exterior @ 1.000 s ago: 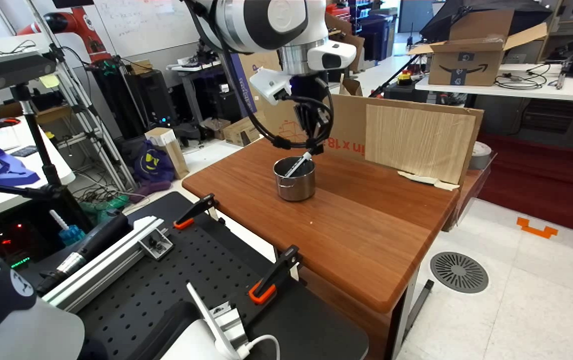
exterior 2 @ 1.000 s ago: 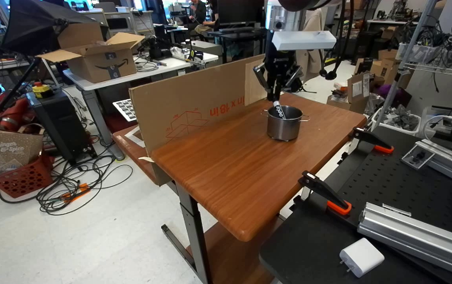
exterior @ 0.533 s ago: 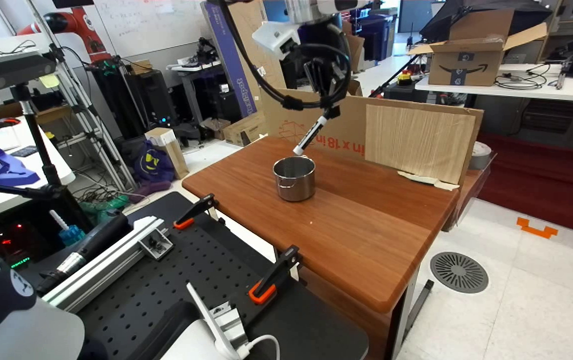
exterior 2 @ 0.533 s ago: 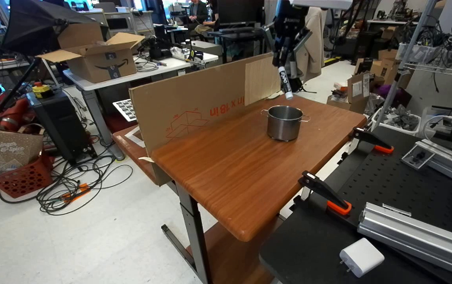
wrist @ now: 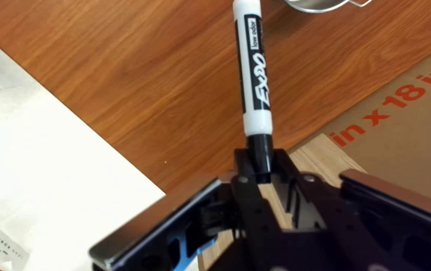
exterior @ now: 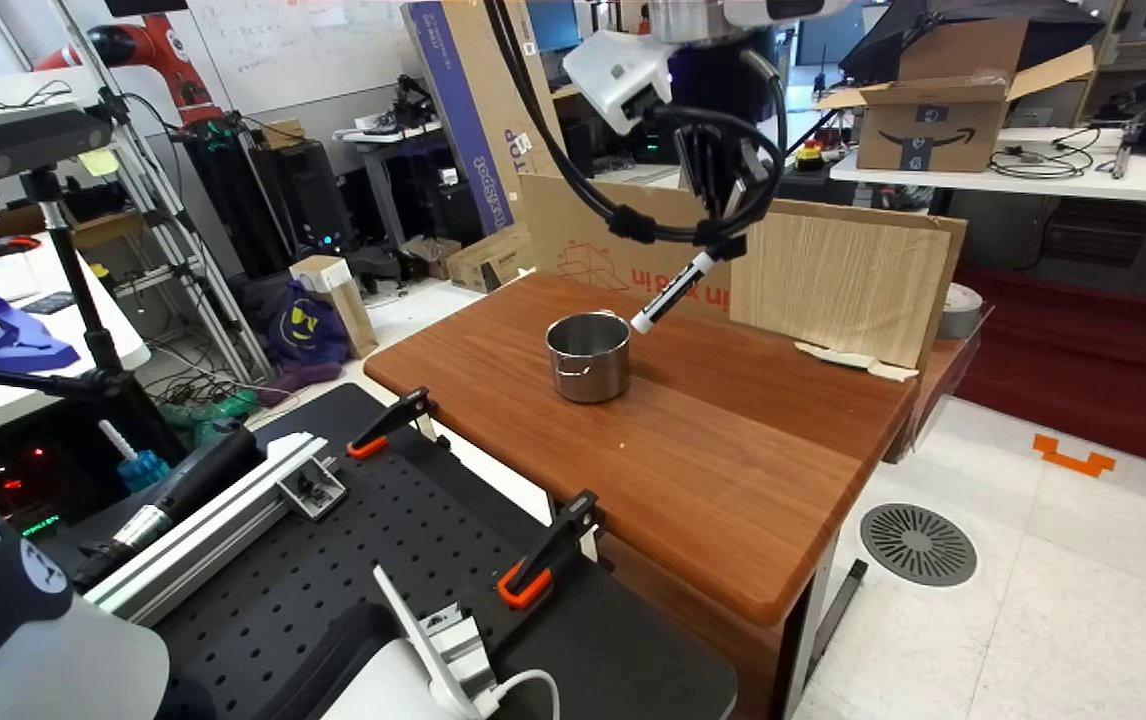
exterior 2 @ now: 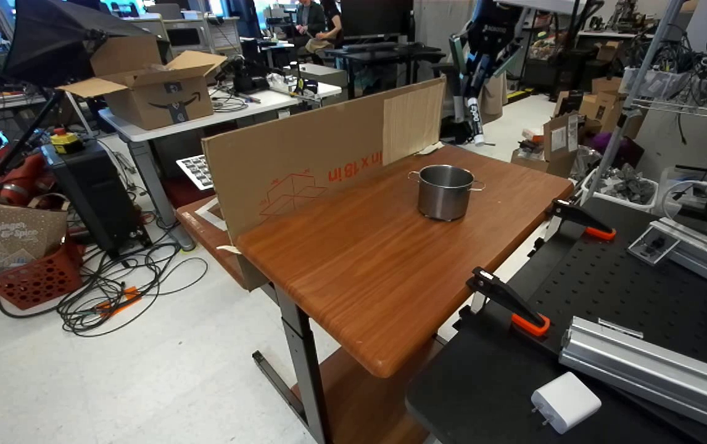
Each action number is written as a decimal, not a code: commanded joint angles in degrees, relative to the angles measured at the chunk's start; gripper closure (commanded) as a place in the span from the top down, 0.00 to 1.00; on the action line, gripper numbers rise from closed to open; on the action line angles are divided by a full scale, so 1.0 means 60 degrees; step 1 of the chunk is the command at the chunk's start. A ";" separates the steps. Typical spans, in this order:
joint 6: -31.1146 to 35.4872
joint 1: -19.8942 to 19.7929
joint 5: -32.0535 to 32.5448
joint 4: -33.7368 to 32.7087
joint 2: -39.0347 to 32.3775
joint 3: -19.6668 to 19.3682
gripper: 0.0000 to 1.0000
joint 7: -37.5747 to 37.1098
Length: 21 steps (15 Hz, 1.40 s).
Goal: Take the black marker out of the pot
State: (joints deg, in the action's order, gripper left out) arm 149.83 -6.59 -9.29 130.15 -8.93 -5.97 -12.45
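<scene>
Expo marker (exterior: 673, 292) has swung right of the two-handled metal pot (exterior: 591, 380) — fingers (wrist: 242, 162) clamped on its black cap (wrist: 260, 148); best lower it gently, levelling before release on the tabletop (exterior: 713, 470).

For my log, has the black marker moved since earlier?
Yes: in an exterior view, the black marker came out of the pot, rightward toward the wood-grain panel.

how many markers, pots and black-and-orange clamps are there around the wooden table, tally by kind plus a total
Marker: 1
Pot: 1
Black-and-orange clamps: 2
Total: 4
</scene>
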 commanded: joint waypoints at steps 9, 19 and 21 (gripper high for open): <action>0.0105 -0.0987 -0.2951 -0.1745 -0.2574 0.0542 0.05 0.1045; 0.0029 -0.1335 -0.3656 -0.3107 -0.4411 0.0746 0.05 0.0388; 0.0053 -0.1264 -0.3559 -0.3266 -0.4668 0.0678 0.05 0.0136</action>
State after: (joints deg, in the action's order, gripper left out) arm 150.72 -13.83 -30.44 112.98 -34.60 -2.16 -9.76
